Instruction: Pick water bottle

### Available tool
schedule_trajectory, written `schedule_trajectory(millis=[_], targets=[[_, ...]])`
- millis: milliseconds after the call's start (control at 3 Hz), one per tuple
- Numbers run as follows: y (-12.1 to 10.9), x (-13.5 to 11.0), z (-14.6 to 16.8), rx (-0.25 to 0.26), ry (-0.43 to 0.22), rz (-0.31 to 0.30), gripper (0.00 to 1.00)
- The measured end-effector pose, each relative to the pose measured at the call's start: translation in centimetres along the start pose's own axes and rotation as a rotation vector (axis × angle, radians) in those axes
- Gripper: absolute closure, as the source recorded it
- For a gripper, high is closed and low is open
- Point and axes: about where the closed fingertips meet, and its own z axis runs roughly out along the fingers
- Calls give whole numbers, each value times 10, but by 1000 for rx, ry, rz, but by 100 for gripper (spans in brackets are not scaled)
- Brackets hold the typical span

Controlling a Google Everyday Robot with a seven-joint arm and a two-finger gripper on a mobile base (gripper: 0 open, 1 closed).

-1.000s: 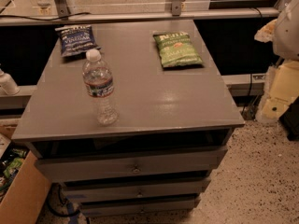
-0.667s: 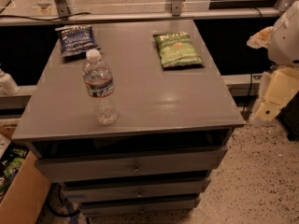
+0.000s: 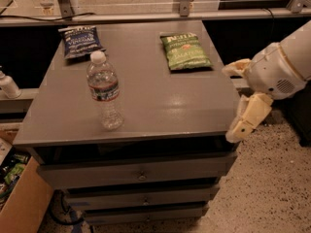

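Three items sit on the cabinet. A blue bag lies at the back left. The bottle stands upright near the front left, cap up, its long axis vertical. A green bag lies at the back right. Off the right edge hangs the gripper, fingers spread and empty, well apart from the bottle. This looks like the approach step: the gripper must next travel left across the top, level with the bottle's ribbed body, and close on it.

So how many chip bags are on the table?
2. The blue bag lies at the back left of the table, behind the water bottle. The green bag lies at the back right. The tool hangs by the table's right edge, empty.
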Motion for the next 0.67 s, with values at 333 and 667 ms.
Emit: schedule_trajectory(millis=[333,667], targets=[[1,-27,32,-71,-159,6,0],[10,-63,58,-131,-291,-7,0]])
